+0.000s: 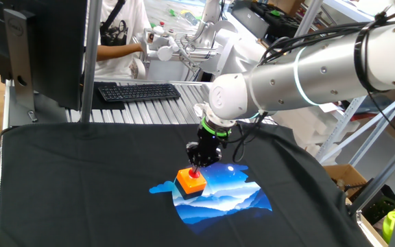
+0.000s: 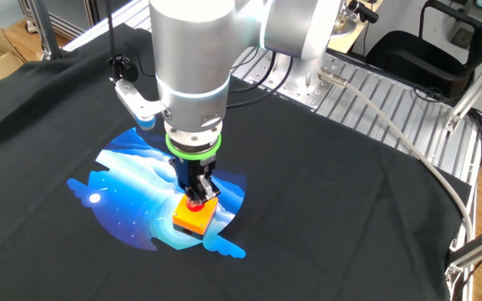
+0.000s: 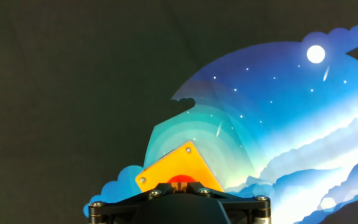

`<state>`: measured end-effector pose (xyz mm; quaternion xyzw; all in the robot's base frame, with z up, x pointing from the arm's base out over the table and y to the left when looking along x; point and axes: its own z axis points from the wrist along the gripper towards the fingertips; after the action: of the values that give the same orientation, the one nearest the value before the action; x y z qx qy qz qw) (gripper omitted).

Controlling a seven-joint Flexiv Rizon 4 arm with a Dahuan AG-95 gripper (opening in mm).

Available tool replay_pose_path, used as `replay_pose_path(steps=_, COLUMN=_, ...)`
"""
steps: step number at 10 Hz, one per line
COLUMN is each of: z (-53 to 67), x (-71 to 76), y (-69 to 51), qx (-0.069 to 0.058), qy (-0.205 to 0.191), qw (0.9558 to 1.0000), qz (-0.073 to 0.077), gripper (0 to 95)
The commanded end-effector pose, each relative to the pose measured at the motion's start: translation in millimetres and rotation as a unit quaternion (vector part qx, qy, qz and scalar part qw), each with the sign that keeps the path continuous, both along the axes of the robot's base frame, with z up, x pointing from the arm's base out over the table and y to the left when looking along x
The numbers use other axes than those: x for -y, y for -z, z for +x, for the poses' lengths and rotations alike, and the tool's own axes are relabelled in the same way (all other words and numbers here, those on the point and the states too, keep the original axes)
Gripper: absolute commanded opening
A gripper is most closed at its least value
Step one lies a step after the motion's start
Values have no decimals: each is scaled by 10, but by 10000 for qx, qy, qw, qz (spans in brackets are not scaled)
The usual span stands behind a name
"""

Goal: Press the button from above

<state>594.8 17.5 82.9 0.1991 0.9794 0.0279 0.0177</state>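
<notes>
The button (image 1: 192, 182), a red dome on an orange cube-like base, sits on a blue night-sky print (image 1: 218, 195) that decorates the black cloth (image 1: 81, 185) covering the worktop (image 2: 392, 109). In one fixed view the button lies near the left part of the print, roughly at the centre of the cloth; in the other fixed view it rests at the lower right part of the print, with its orange base turned slightly askew to the cloth edges. The tool (image 1: 196, 167) hangs vertically from the silver arm (image 1: 300, 72), directly above the button, its tip at the red dome; both fixed views show the tip meeting or just above the dome, and contact cannot be confirmed. A green ring (image 2: 194, 150) encircles the wrist just above the black tool body. The fingers are together. In the hand view the orange base appears as a tilted square with small screws at its corners, the red dome partly hidden behind the dark tool housing along the bottom edge, and the print's moon (image 3: 316, 54) and stars fill the upper right. Beyond the cloth, a black keyboard (image 1: 137, 91) lies on the ribbed metal surface, beside a dark monitor (image 1: 46, 48).
</notes>
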Motion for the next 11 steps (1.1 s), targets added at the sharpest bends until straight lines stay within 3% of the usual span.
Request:
replay_pose_path(steps=1, z=6, x=3, y=52, qx=48, qy=8, qw=10000, qz=-12, gripper=0)
replay_pose_path(steps=3, z=9, x=8, y=100, qx=169, qy=10, qw=9999, qz=5, gripper=0)
replay_pose_path(steps=6, z=20, x=-3, y=64, qx=81, qy=14, qw=10000, qz=-17, gripper=0)
replay_pose_path(steps=8, z=54, x=-21, y=-192, qx=-226, qy=-3, qw=9997, qz=-102, gripper=0)
replay_pose_path(steps=11, z=54, x=-19, y=-375, qx=-282, qy=-16, qw=9996, qz=-100, gripper=0)
